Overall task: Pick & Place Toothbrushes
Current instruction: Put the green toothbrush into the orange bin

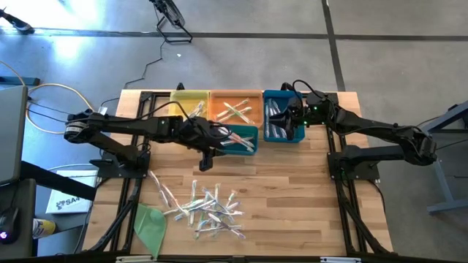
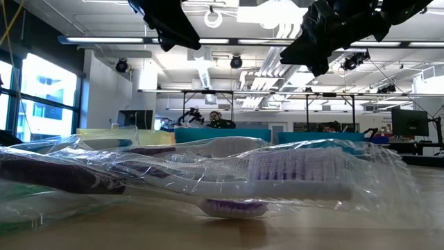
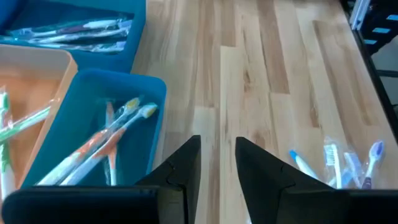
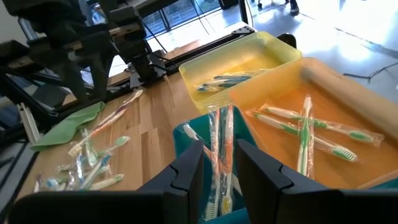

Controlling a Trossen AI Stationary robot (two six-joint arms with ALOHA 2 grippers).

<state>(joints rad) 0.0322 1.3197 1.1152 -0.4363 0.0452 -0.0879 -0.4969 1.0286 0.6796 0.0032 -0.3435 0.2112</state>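
Several wrapped toothbrushes (image 1: 205,208) lie in a loose pile on the wooden table near its front edge. One with purple bristles (image 2: 298,170) lies right before the low camera. More toothbrushes lie in the yellow bin (image 1: 189,102), orange bin (image 1: 235,108), blue bin (image 1: 281,120) and small teal bin (image 1: 240,139). My left gripper (image 3: 217,174) hovers open beside the teal bin's near side, with bare wood showing between its fingers. My right gripper (image 4: 219,174) hovers open above the blue bin, pointing toward the teal bin, with nothing between its fingers.
A flat green cloth (image 1: 150,223) lies at the table's front left corner. The yellow, orange and blue bins stand in a row along the far edge, with the small teal bin in front of the orange one. Bare wood (image 1: 292,190) stretches between the bins and the pile and on to the right edge.
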